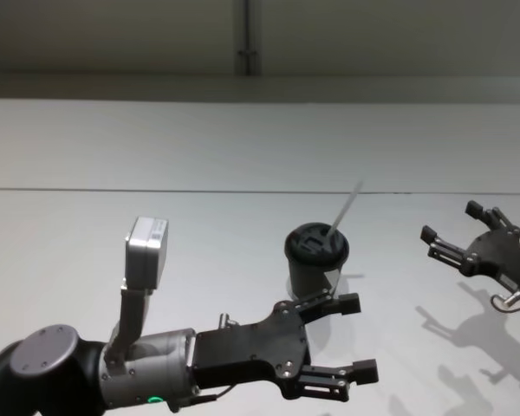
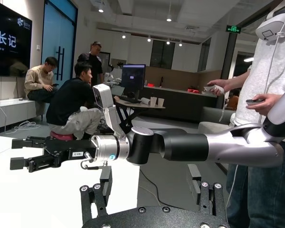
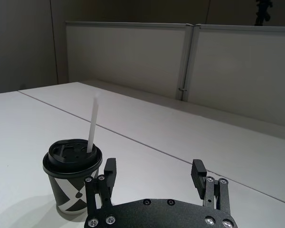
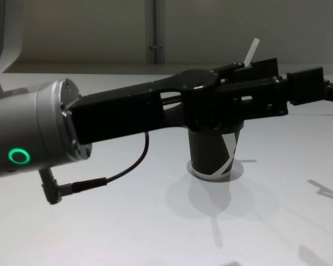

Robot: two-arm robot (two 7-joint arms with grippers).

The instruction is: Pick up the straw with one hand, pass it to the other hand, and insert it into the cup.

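As both sets of fingers stand spread and hold nothing, I judge the insertion done and only a withdrawal left for either arm. My left gripper (image 1: 351,340) hangs well above the table (image 1: 156,260) just in front of the cup (image 1: 315,260), its upper finger (image 1: 338,303) overlapping the cup in the head view but clear of the cup wall. My right gripper (image 1: 451,232) sits well off to the cup's right, its fingers (image 1: 475,208) parted and pointing toward the cup with bare table between them and it. In the right wrist view the same fingers (image 3: 197,171) are wide apart, with the cup (image 3: 72,185) standing beyond and to one side of them, clear of contact. From the lid (image 3: 72,154) the straw (image 3: 92,127) rises through the opening, leaning slightly; in the head view the straw (image 1: 347,211) tilts away from me and toward my right. The relation that matters: the left gripper is much the nearer of the two, and the straw's long axis leans away from it, so in my judgement a retreat straight back along its own arm would clear both. The hazard I note is that near finger brushing the cup wall and tipping it.
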